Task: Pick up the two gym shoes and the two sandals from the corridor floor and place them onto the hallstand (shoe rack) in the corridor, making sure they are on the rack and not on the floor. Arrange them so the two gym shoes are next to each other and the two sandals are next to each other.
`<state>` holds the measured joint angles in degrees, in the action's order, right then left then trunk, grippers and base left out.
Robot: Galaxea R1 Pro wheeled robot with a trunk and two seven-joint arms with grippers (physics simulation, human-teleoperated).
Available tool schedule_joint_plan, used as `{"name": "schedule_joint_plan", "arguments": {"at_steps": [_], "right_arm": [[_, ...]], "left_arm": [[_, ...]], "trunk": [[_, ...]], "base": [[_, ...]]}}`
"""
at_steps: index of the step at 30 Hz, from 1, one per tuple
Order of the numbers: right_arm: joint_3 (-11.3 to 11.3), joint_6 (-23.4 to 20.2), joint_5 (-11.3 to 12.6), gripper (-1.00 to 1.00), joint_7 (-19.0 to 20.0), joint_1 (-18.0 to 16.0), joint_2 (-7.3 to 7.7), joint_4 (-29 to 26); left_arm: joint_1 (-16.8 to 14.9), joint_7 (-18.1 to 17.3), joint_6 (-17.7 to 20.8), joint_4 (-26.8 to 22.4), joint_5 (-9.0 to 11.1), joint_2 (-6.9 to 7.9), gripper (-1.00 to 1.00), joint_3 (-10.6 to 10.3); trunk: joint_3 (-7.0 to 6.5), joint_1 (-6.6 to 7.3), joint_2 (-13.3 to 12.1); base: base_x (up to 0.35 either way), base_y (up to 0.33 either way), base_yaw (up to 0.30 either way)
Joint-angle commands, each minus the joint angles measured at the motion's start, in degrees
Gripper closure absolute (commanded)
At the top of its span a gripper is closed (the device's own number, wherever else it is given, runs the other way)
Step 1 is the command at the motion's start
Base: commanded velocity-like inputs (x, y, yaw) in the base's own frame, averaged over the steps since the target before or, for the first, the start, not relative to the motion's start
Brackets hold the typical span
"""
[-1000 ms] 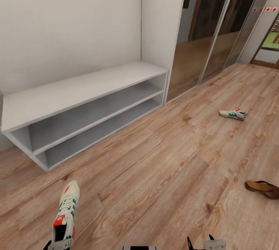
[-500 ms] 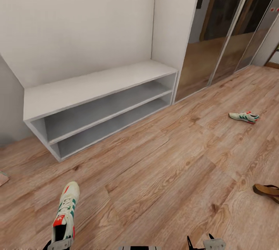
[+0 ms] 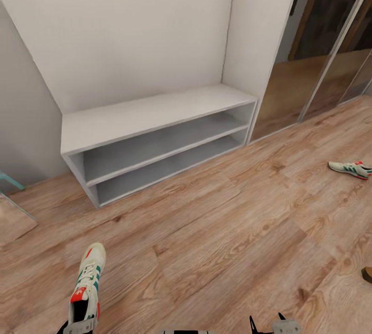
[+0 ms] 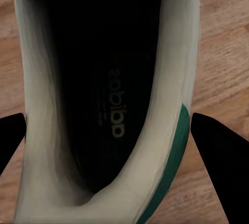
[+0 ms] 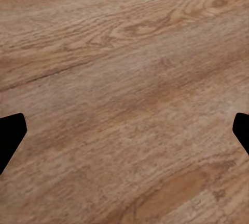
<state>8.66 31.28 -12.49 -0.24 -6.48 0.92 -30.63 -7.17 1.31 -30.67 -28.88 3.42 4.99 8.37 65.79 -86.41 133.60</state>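
Reading "adidas": gym shoe (image 4: 111,104) insole

The left gripper (image 3: 80,327) sits at the near left edge of the head view, its pale grey end just showing, clamped on the heel of a gym shoe (image 3: 88,285) that points away from the robot. In the left wrist view the two dark fingertips (image 4: 215,154) flank the shoe's opening on either side. The right gripper (image 3: 268,324) rests low at the near right, dark fingers (image 3: 253,323) spread apart and holding nothing, aimed down.
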Motion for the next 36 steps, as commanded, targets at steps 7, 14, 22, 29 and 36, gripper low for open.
{"name": "schedule_joint_plan", "arguments": {"at_steps": [7,14,22,29,36], "right_arm": [[0.3,0.19,-0.6,-1.0,-0.02,-0.02,-0.04,0.08],[0.3,0.19,-0.6,-1.0,-0.02,-0.02,-0.04,0.13],[0.3,0.19,-0.6,-1.0,-0.02,-0.02,-0.04,0.13],[0.3,0.19,-0.6,-1.0,-0.02,-0.02,-0.04,0.13],[0.3,0.19,-0.63,-1.0,-0.02,-0.02,-0.04,0.11]], "left_arm": [[-0.04,-0.02,-0.18,0.06,0.36,0.02,1.0,-0.14],[-0.04,0.01,-0.18,0.06,0.35,0.02,1.0,-0.16],[-0.04,-0.06,-0.18,0.12,0.36,0.02,1.0,-0.18],[-0.04,0.0,-0.18,0.14,0.31,0.02,1.0,-0.12],[-0.04,0.01,-0.4,1.45,0.55,0.02,1.0,-0.11]], "trunk": [[-0.36,0.01,0.01],[-0.75,0.01,0.01],[-1.21,0.01,0.01],[-1.61,0.01,0.01],[-2.01,0.01,0.01]], "base": [[0.0,0.0,0.225],[0.0,0.0,0.225],[0.0,0.0,0.223],[0.0,0.0,0.222],[0.0,0.0,0.222]]}}
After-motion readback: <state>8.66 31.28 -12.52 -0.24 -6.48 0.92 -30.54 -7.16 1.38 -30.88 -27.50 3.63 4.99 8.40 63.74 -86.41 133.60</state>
